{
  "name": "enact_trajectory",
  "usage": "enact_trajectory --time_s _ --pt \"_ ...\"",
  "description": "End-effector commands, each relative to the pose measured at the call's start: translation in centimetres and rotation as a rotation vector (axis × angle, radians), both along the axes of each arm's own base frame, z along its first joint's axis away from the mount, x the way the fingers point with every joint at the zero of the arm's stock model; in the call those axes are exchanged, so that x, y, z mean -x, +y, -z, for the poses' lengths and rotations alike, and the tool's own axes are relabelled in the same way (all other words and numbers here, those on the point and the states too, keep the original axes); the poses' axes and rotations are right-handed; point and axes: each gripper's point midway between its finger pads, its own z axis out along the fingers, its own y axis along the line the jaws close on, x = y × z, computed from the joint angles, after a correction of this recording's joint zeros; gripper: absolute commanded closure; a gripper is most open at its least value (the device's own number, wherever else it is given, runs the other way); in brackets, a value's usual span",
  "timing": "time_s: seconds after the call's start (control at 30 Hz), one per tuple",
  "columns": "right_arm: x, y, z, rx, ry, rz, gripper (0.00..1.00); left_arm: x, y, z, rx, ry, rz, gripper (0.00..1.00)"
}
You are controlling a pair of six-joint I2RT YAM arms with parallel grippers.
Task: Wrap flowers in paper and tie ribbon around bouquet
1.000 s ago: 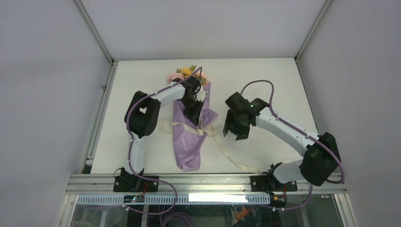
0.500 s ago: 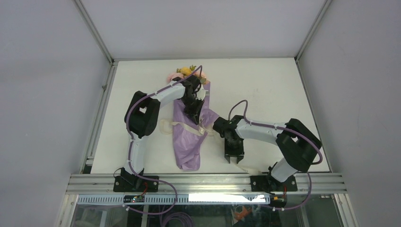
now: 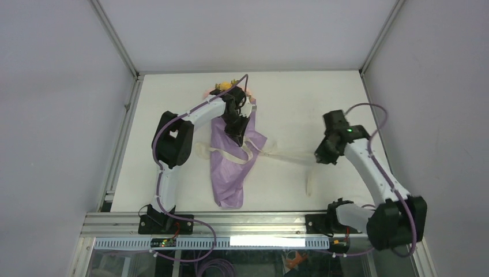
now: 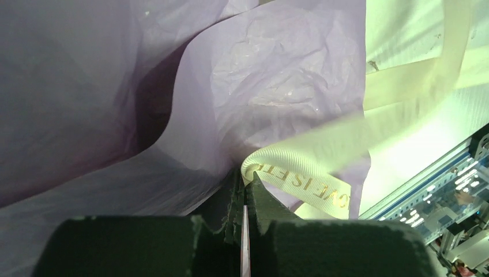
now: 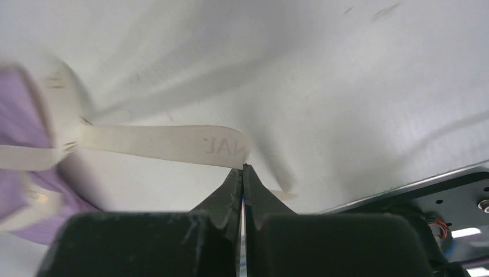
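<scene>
The bouquet lies near the table's middle, a cone of lilac paper (image 3: 229, 164) with the flowers (image 3: 222, 88) poking out at the far end. The cream ribbon (image 3: 285, 154) crosses the cone and stretches taut to the right. My left gripper (image 3: 238, 131) hovers over the cone's upper part. In the left wrist view the left gripper (image 4: 245, 173) is shut on a fold of the ribbon (image 4: 323, 144) against the paper (image 4: 259, 75). My right gripper (image 3: 319, 157) is shut on the ribbon to the right of the cone. The right wrist view shows the right gripper (image 5: 242, 168) pinching the ribbon (image 5: 167, 143), and a short tail hangs below.
A loop of ribbon lies left of the cone (image 3: 202, 153). The white table (image 3: 311, 98) is bordered by a metal rail (image 3: 254, 222) at the near edge, with grey walls and frame posts on both sides.
My right gripper went down to the ribbon near the front, shut on it, then swung right, pulling the strand taut. The left gripper kept its grip and shifted slightly toward the flowers.
</scene>
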Motion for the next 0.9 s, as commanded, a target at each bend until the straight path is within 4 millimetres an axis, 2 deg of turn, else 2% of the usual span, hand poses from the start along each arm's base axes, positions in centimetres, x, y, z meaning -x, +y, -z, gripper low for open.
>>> enact_trajectory --time_s 0.0,0.17,0.3,0.4,0.43,0.5,0.57,0.63,0.7,0.73,0.87 --pt "-0.8 -7.6 -5.5 0.039 -0.179 0.218 1.0 -1.5 -0.2 -2.0 0.021 -0.075 0.021 1.0" --pt "-1.3 -12.7 -9.9 0.038 -0.281 0.362 1.0 -1.6 0.0 -1.8 0.006 -0.075 0.031 1.0" --pt "-2.7 -15.5 -14.2 0.118 -0.372 0.413 1.0 -1.8 0.0 -1.9 0.005 -0.083 0.031 1.0" --pt "-4.7 -16.8 -18.0 0.139 -0.479 0.436 1.0 -1.7 0.0 -1.9 0.005 -0.082 0.033 1.0" --pt "-5.5 -16.8 -19.3 0.131 -0.514 0.424 1.0 -1.7 0.0 -1.8 0.004 -0.081 0.034 1.0" --pt "-7.3 -15.6 -21.6 0.089 -0.582 0.362 1.0 -1.7 0.0 -1.7 0.003 -0.079 0.037 1.0" --pt "-8.8 -13.0 -22.8 0.085 -0.614 0.247 1.0 -1.8 -0.1 -1.6 0.005 -0.076 0.039 1.0" --pt "-10.0 -8.6 -23.2 0.066 -0.638 0.071 1.0 -2.0 -0.3 -1.6 0.009 -0.075 0.037 1.0" --pt "-10.9 -2.3 -23.5 -0.024 -0.684 -0.126 1.0 -2.2 -0.5 -1.6 0.015 -0.072 0.038 1.0" --pt "-10.9 1.5 -23.2 -0.102 -0.705 -0.239 1.0 -2.2 -0.7 -1.7 0.025 -0.068 0.042 1.0" --pt "-8.4 16.1 -23.8 -0.422 -0.794 -0.645 1.0 -1.9 -1.0 -1.6 0.05 -0.043 0.052 1.0"
